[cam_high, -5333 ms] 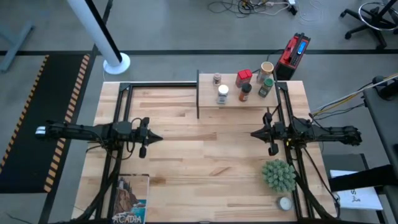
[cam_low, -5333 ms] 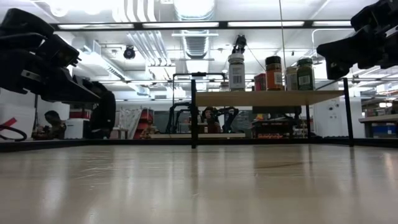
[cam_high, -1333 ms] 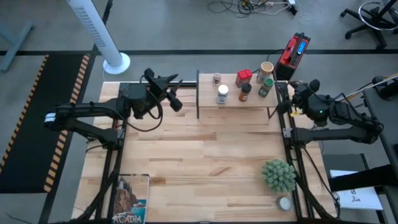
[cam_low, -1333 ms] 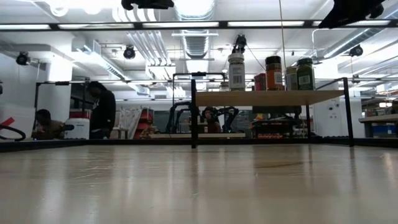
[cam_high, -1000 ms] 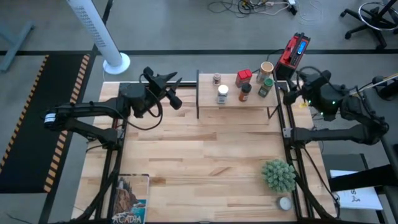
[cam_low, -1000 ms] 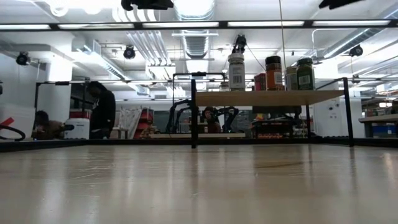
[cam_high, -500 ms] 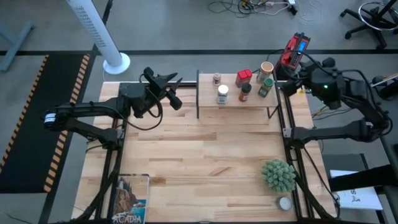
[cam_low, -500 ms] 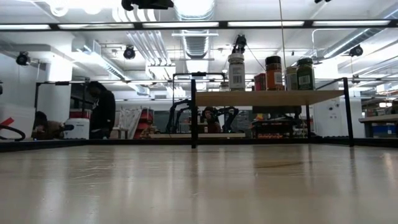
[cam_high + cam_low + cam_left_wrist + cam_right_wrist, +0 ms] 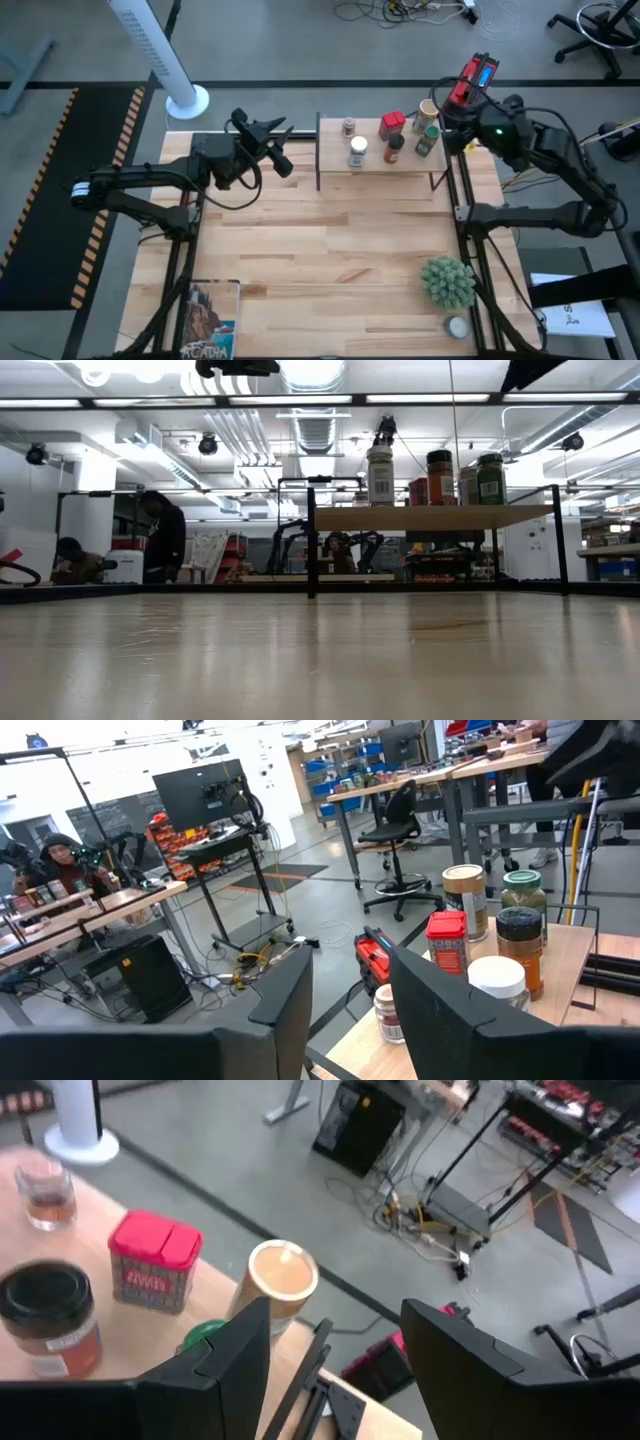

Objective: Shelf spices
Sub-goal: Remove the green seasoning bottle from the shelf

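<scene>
The shelf (image 9: 380, 176) stands at the table's far edge, right of middle, and the spices rest upright on its top. They are a small grey-lidded jar (image 9: 348, 127), a white-lidded jar (image 9: 357, 150), a red square tin (image 9: 391, 125), a black-lidded jar (image 9: 394, 148), a tan cylinder (image 9: 429, 110) and a green-lidded jar (image 9: 427, 138). My left gripper (image 9: 278, 146) hangs open, raised, just left of the shelf. My right gripper (image 9: 447, 122) hangs open above the shelf's far right corner, close to the tan cylinder (image 9: 275, 1285) and touching nothing.
A spiky green plant (image 9: 447, 282) and a flat white round tin (image 9: 458, 326) sit at the near right. A book (image 9: 208, 320) lies at the near left edge. A red device (image 9: 472, 82) stands beyond the far right corner. People show in the room behind (image 9: 160, 540).
My right gripper has moved toward the table's far edge and a little left, from beside the shelf's right panel up to the shelf's far right corner by the tan cylinder. The spices have not moved.
</scene>
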